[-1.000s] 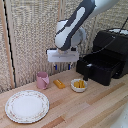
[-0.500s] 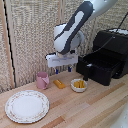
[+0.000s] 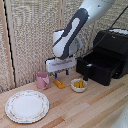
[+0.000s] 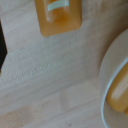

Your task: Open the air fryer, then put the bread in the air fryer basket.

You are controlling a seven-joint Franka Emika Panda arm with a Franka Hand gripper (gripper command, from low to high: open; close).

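Note:
The black air fryer [image 3: 114, 47] stands at the exterior view's right. Its basket [image 3: 100, 66] is pulled out, with the upright black handle [image 3: 85, 75] on its front panel. The orange-brown bread [image 3: 59, 83] lies on the wooden table between the pink cup and the white bowl. My gripper [image 3: 61, 74] hangs just above the bread, open and empty, with its fingers apart. In the wrist view the bread [image 4: 57, 17] fills one edge, blurred and close. A dark fingertip shows at the left edge there.
A pink cup [image 3: 42, 80] stands beside the bread. A small white bowl [image 3: 78, 85] of yellow chunks sits on the bread's other side, and shows in the wrist view [image 4: 111, 75]. A large patterned plate [image 3: 27, 106] lies near the front. A woven screen stands behind.
My gripper has come down toward the bread, staying over the same spot on the table. Nothing else has moved.

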